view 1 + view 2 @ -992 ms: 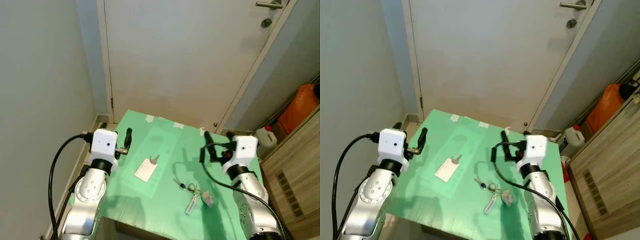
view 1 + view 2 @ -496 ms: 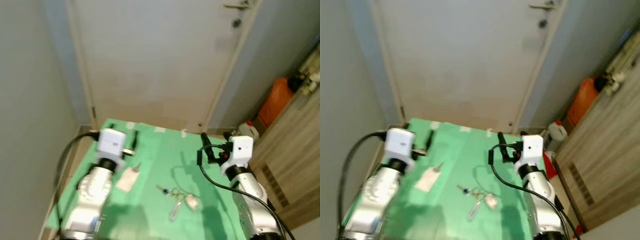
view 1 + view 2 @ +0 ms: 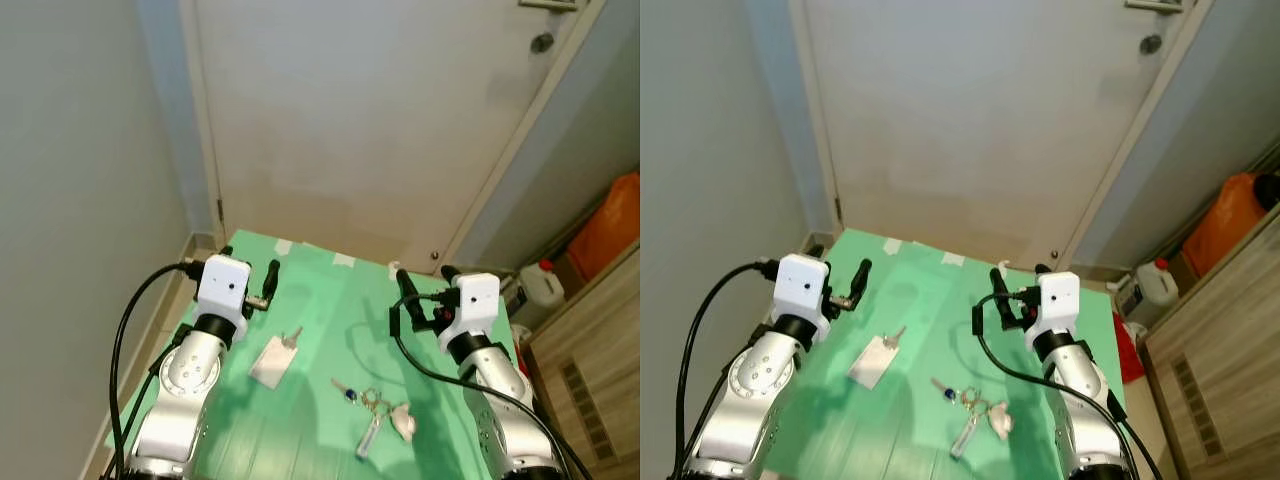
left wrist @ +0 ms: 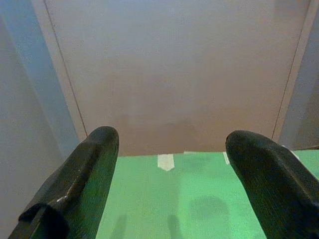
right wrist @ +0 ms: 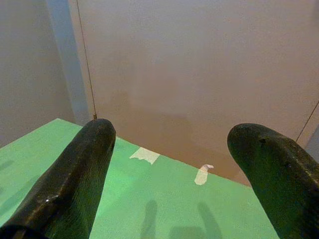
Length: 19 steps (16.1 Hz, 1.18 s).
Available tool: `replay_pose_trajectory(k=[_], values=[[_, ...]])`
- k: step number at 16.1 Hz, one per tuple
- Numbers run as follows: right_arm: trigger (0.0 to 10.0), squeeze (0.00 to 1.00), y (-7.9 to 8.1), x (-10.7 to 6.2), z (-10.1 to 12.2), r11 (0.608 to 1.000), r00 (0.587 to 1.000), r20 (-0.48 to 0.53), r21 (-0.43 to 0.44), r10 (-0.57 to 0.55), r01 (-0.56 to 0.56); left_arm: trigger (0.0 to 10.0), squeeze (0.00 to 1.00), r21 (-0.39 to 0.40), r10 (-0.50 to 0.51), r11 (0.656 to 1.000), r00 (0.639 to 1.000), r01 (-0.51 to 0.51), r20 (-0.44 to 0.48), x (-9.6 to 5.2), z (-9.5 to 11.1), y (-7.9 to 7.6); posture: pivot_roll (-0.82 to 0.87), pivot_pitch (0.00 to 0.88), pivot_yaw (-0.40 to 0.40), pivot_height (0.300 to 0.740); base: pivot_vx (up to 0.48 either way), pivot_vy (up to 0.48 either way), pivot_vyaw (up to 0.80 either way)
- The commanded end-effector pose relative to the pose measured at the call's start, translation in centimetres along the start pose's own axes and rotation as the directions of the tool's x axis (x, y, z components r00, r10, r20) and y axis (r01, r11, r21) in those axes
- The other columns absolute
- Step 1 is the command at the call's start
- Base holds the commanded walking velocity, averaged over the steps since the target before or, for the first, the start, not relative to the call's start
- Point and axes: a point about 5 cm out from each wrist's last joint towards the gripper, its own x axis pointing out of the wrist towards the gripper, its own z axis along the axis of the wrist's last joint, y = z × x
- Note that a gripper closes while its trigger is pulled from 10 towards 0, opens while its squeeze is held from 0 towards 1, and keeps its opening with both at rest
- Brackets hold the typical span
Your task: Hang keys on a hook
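A bunch of keys (image 3: pixel 375 405) with a blue-headed key, a silver tag and a pale fob lies near the front of the green table (image 3: pixel 325 295). A single key on a white tag (image 3: pixel 276 357) lies to its left. My left gripper (image 3: pixel 250 264) hovers open over the table's left side, above and behind the tagged key. My right gripper (image 3: pixel 425 280) hovers open over the right side, behind the key bunch. In the wrist views, the left gripper (image 4: pixel 174 142) and the right gripper (image 5: pixel 174 130) both face the door with nothing between their fingers.
A white closed door (image 3: pixel 380 120) stands just behind the table, with its lock (image 3: pixel 541 43) at the upper right. A grey wall (image 3: pixel 80 200) runs along the left. At the right are an orange bag (image 3: pixel 612 222), a white jug (image 3: pixel 545 285) and a wooden cabinet (image 3: pixel 600 380).
The head camera swung, so the whole picture shifted. Both grippers stay open above the table, and the keys lie where they were.
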Motion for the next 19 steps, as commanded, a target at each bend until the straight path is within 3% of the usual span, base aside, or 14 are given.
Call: replay_pose_trajectory(k=[1,6,9,12,16,19], values=[[10.0,0.00,-0.5,-0.2,0.4,1.000,1.000,0.016,-0.013,-0.015,0.015,10.0,0.00,-0.015,-0.009,1.000,1.000,0.009,-0.023,0.3,-0.2,-0.2,0.03,0.008,-0.105,0.740,0.000,0.000,0.00],[10.0,0.00,-0.1,-0.9,0.4,1.000,1.000,0.012,-0.024,0.008,-0.008,10.0,0.00,0.002,-0.018,1.000,0.994,0.018,-0.104,2.3,-1.7,0.5,-0.02,0.019,-0.101,0.740,0.000,0.000,0.00],[10.0,0.00,-1.4,-2.8,0.4,0.999,1.000,-0.013,-0.048,-0.024,0.023,10.0,0.00,0.069,0.035,0.997,0.989,-0.025,-0.145,3.7,-2.3,2.9,-0.06,0.044,-0.098,0.740,0.000,0.000,0.00],[10.0,0.00,-2.9,-5.2,0.4,0.995,0.997,-0.049,-0.086,-0.056,0.051,10.0,0.00,0.076,0.064,0.996,0.982,-0.051,-0.177,4.8,-2.7,4.5,-0.12,0.080,-0.098,0.740,0.000,0.000,0.00],[10.0,0.00,-3.7,-7.3,1.1,0.990,0.993,-0.071,-0.114,-0.092,0.084,10.0,0.00,0.057,-0.016,0.998,0.978,0.028,-0.206,5.8,-3.3,2.7,-0.19,0.112,-0.091,0.740,0.000,0.000,0.00],[10.0,0.00,-3.6,-8.8,1.1,0.987,0.988,-0.091,-0.117,-0.122,0.112,10.0,0.00,0.038,-0.125,0.990,0.968,0.136,-0.220,6.6,-3.6,-0.4,-0.23,0.124,-0.065,0.740,0.000,0.000,0.00]])
